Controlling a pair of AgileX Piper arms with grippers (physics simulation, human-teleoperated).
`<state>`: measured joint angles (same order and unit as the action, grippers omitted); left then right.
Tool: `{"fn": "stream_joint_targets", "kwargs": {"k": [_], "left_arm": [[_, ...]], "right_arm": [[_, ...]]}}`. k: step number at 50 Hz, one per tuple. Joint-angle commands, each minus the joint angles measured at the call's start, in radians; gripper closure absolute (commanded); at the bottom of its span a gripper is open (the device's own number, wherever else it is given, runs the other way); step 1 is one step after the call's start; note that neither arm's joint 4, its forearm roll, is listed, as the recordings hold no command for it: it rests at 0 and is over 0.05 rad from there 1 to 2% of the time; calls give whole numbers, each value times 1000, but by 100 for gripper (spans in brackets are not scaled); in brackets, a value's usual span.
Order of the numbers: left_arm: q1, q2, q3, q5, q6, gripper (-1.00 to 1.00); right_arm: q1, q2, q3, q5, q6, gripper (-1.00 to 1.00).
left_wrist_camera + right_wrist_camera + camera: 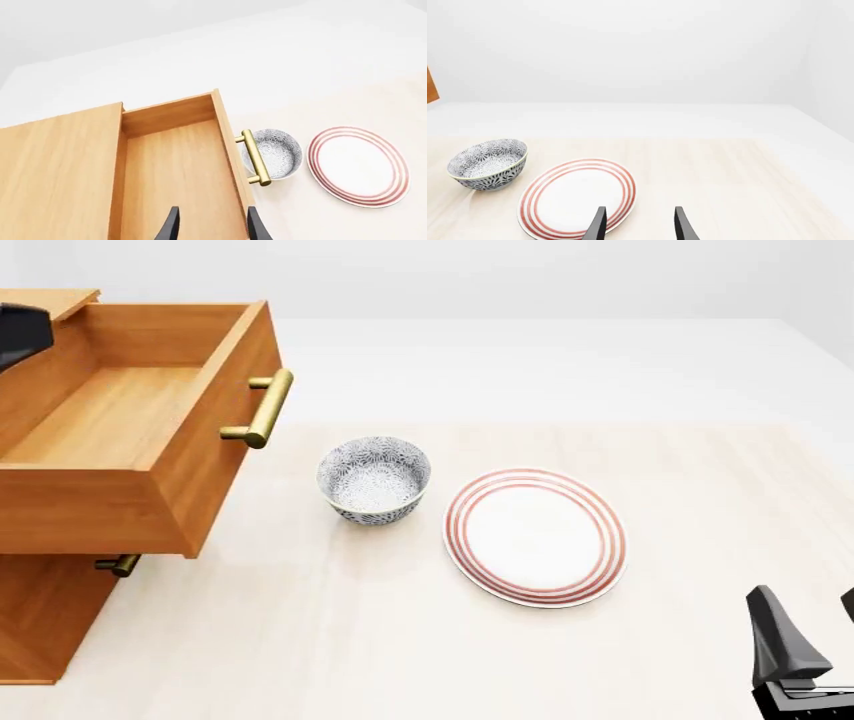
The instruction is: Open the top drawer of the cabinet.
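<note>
Left end effector: fingers spread, nothing between them; seen in left wrist view and partly at the top left edge of front view, hanging above the drawer's inside, w/ one fingertip over the front panel. Not on the handle.
Right end effector: fingers spread, holding nothing; low at near right of the surface, well apart from the cabinet. Front view shows it at the bottom right corner.
Top drawer: pulled well out of the cabinet, empty inside, overhanging the lower drawers. Judged: task looks done or nearly so.
Brass handle: bar on two posts at the drawer front, facing the bowl.
Handling (judged): stiff wooden box, slides along one line only; prob. moderate drag, not fragile. Best hold = mid-bar across the handle, pull straight out; brass is smooth, so a shallow pinch could slip. Front panel's top edge is an alt. hook point.
Bowl: patterned, just beside the drawer front, partly behind the handle in left wrist view.
Plate: red-ringed, next to bowl, on the surface.
Front view only: lower handle under the overhang; how far the drawer sticks out.
Left wrist only: drawer's back wall, cabinet top.
Right wrist only: bowl's side profile; only a sliver of the cabinet at the frame edge.
</note>
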<state>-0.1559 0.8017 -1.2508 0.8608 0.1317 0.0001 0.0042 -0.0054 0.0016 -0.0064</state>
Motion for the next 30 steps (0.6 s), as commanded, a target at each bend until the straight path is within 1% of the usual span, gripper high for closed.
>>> {"fn": "stream_joint_targets", "kwargs": {"k": [1,4,30], "left_arm": [[31,-34,-31,1,5,-100],[46,-39,-28,-1,7,-100],[48,-82,-42,2,7,-100]], "right_arm": [[0,0,0,0,0,-100],[0,0,0,0,0,-100],[0,0,0,0,0,-100]]}}
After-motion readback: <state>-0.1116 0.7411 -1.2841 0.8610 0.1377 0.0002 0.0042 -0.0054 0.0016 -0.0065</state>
